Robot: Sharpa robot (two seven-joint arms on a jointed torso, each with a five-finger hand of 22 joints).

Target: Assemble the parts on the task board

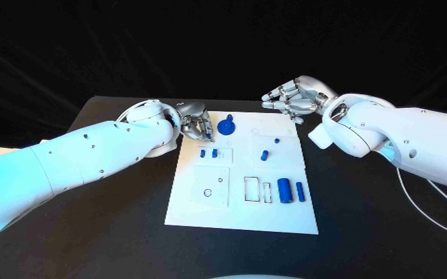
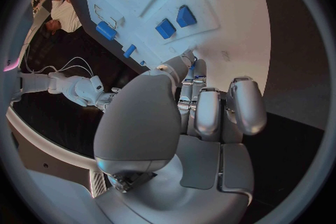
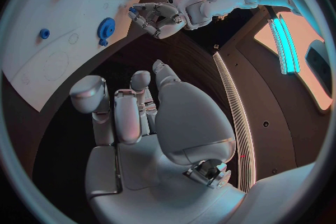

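Head view gives you the whole layout: your left hand (image 1: 196, 128) hangs over the far left corner of the white board (image 1: 289, 217), fingers curled downward just beside the blue gear (image 1: 227, 126). It appears to pinch something; its own wrist view shows the fingers (image 2: 208, 113) drawn together and pointing at the board with a small blue part visible between them. Moving rightward, two small blue blocks (image 1: 208, 154) sit side by side near the board's left half, a short blue peg (image 1: 265, 156) lies mid-board, and a fat cylinder (image 1: 283, 190) and a slimmer bar (image 1: 301, 192) rest beside empty outlined slots. You should judge the assembly as barely begun, with most pieces apparently loose. Farthest right, your right hand (image 1: 293, 100) hovers beyond the board's far edge, fingers loosely bent, grasping nothing.
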